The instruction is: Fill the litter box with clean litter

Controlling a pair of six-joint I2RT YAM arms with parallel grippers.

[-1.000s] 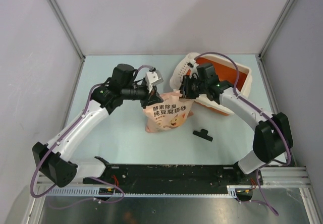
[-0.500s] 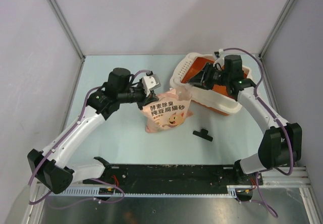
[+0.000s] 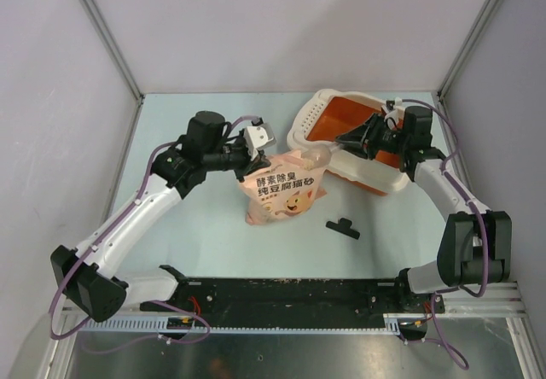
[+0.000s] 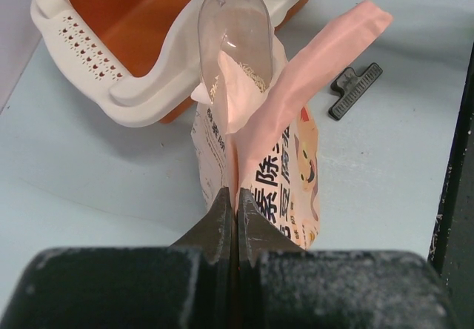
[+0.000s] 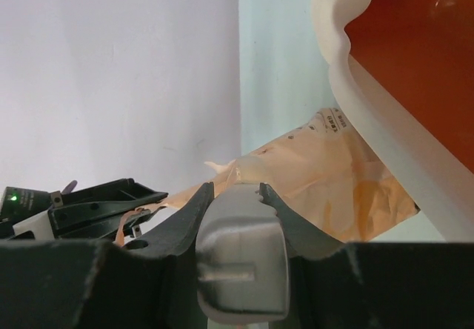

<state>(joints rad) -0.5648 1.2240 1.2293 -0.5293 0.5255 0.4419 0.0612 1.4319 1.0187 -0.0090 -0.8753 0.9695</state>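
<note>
Granules of clean litter (image 4: 243,73) sit in the clear scoop (image 4: 235,25) gripped by the right pincer (image 5: 233,190) beside the litter box (image 4: 148,95), so it should go level over the rim while the left pincer (image 4: 237,199) pinches the pink bag (image 4: 296,144).

bright even light, soft shadows, blurry foreground

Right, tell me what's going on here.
The left tool pinches the rim of the pink bag, holding it open. The right tool grips a clear scoop by its handle, its tip at the bag's mouth with some litter in it. The litter box beside them shows only bare orange inside.
</note>
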